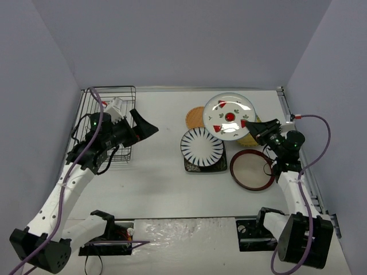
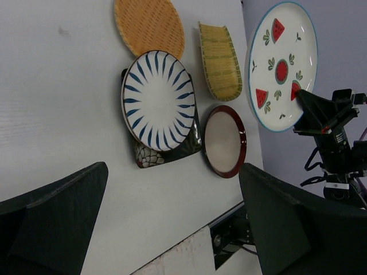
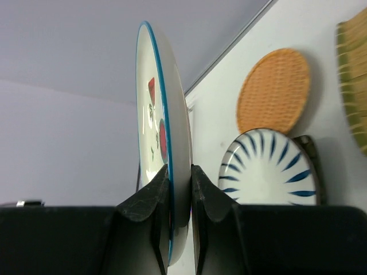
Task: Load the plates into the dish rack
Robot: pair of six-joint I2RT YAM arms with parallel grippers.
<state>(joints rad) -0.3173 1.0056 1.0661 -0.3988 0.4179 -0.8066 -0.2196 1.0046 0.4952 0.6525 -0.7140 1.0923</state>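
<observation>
My right gripper is shut on the rim of the watermelon plate and holds it lifted and tilted above the table; in the right wrist view the plate stands edge-on between the jaws. My left gripper is open and empty just right of the black wire dish rack. On the table lie the orange round plate, the radial-striped plate on top of the dark square plate, the red-rimmed cream plate, and the yellow-green oblong plate.
Grey walls close in the table on the left, back and right. A metal rail runs along the right edge. The arm bases and cables sit at the near edge.
</observation>
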